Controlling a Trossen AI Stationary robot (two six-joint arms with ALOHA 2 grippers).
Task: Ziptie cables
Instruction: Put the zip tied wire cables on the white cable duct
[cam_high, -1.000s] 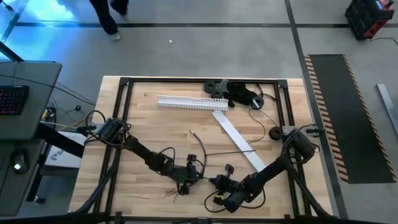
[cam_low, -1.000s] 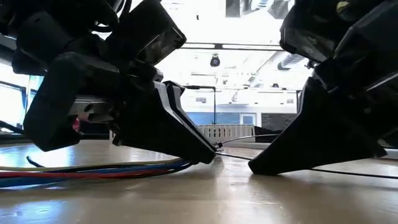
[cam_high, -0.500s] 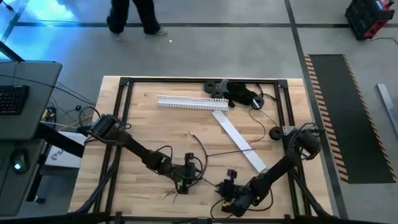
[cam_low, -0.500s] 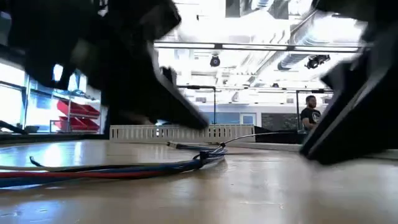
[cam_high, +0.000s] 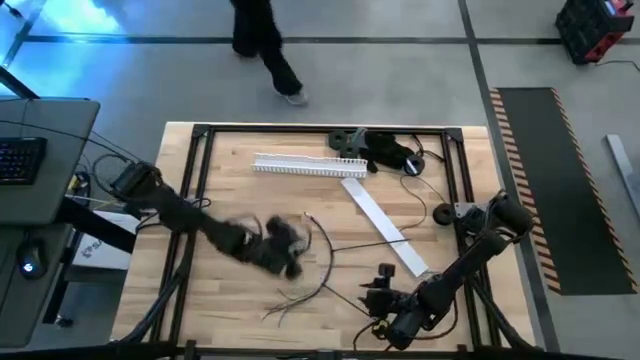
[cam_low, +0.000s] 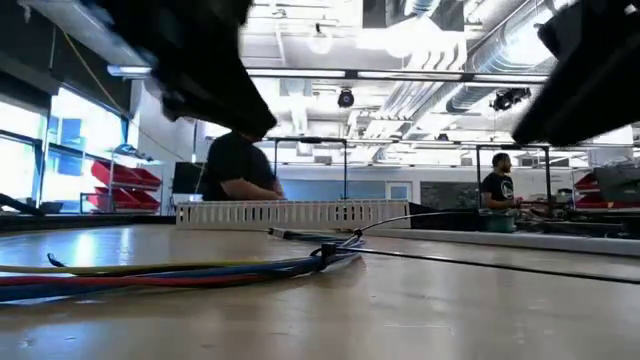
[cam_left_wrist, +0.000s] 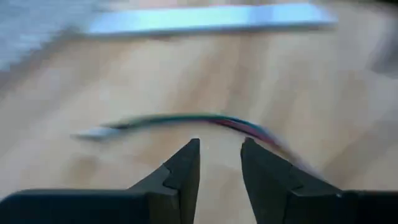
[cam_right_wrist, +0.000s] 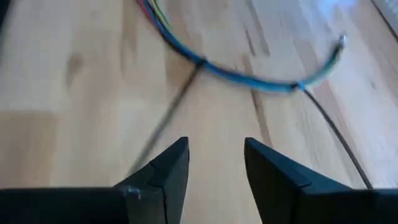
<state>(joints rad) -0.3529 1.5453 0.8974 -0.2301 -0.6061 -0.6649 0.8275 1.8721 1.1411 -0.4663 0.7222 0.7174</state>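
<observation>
The counter (cam_high: 250, 195) is pale butcher-block wood, smooth with a soft sheen, framed in matt black metal. The cables (cam_low: 200, 268) have glossy plastic sheathing. Each end effector (cam_left_wrist: 217, 171) (cam_right_wrist: 214, 171) looks like matt black plastic.

**Four views, one tabletop**

The whole table (cam_high: 440, 215) is seen from straight above. It is viewed level from its surface, toward the room. Close wrist views are aimed down at the wood. The cables (cam_low: 200, 268) are shared by all.
</observation>
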